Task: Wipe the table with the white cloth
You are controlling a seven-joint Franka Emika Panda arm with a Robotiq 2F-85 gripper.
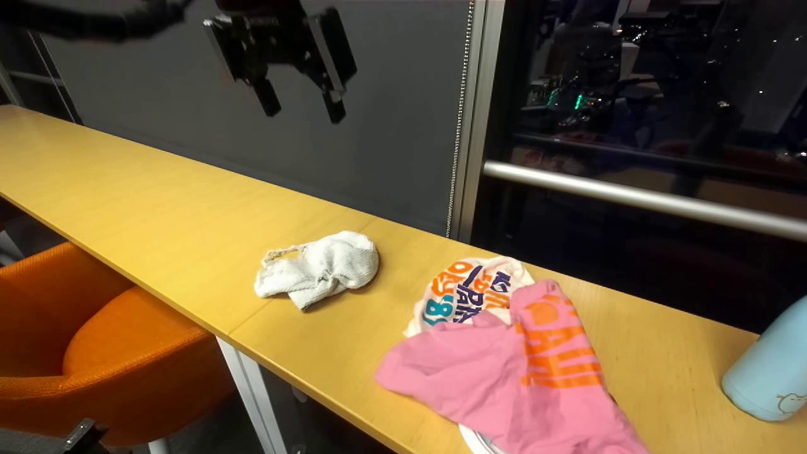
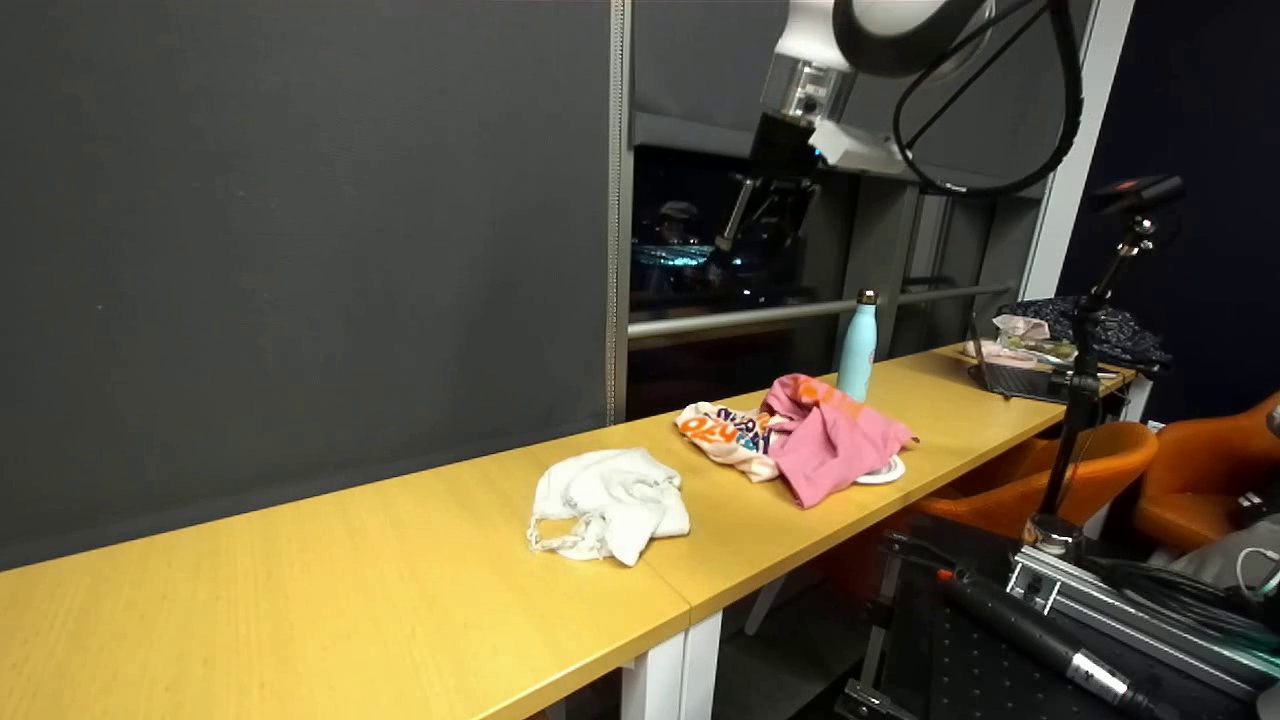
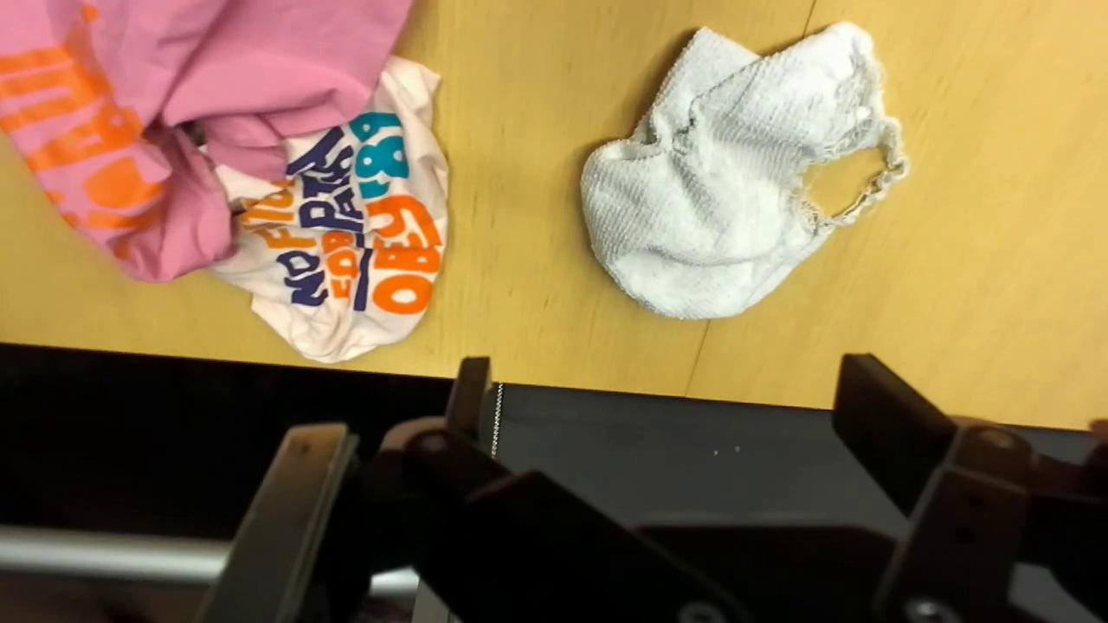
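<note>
White cloth point(image 3: 718, 190) lies between the long edges of the counter point(image 2: 300, 610); lower the parted, empty fingers point(image 3: 887, 424) astride its folds.

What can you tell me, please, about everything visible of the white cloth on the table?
The white cloth looks like soft, ribbed fabric. It lies crumpled in a heap, with puckered folds and one rounded side. At one edge a frayed strand makes a loop through which the table shows. The cloth lies across a seam in the table, apart from the printed cloth and the pink cloth. Only the table is seen touching it; the open gripper is up in the air.
</note>
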